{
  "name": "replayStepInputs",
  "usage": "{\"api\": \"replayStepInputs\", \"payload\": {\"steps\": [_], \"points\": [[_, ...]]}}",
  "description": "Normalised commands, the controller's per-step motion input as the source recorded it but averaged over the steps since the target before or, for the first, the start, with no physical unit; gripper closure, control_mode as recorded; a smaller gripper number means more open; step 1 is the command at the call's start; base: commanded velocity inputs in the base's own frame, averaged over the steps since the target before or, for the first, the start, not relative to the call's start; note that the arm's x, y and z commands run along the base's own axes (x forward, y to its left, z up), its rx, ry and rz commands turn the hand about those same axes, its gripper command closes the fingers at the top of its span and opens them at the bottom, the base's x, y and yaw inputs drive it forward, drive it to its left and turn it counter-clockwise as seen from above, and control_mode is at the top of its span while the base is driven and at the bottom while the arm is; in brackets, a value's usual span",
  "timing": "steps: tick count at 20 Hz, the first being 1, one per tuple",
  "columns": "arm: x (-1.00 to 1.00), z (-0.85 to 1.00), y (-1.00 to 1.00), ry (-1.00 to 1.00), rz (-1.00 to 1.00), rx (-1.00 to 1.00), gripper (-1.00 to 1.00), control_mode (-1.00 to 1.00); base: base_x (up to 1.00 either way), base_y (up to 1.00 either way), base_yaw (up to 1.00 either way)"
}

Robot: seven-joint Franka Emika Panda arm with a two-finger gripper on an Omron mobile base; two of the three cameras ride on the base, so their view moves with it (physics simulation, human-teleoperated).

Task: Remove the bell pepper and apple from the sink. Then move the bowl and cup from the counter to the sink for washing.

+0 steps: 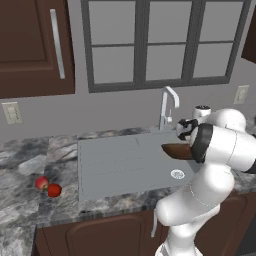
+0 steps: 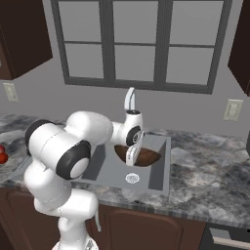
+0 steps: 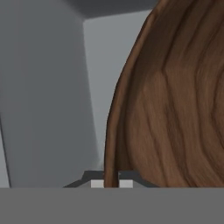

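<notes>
Home kitchen, rendered. Marbled stone worktop (image 1: 30,155) w/ grey sink (image 1: 115,165) and chrome faucet (image 1: 167,105), brown wood cabinets (image 1: 30,45) above and below, window (image 1: 165,40) behind the sink, wall outlets (image 1: 11,112).

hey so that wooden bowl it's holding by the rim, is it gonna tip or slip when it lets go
The bowl looks rigid wood, so it probably won't flex. The gripper pinches only its thin rim, so it may swing or slip. It hangs over the sink; being wide and shallow, it should settle flat rather than roll.
</notes>
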Motion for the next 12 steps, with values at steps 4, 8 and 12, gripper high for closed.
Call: {"api": "replayStepInputs", "payload": {"steps": [4,8,12], "points": [[0.14,-0.25,0.0,0.0,0.0,0.0,1.0,-1.0,0.0,0.0,0.0],[0.14,-0.26,0.0,0.0,0.0,0.0,1.0,-1.0,0.0,0.0,0.0],[0.11,-0.26,0.0,-0.03,0.0,0.0,1.0,-1.0,0.0,0.0,0.0]]}}
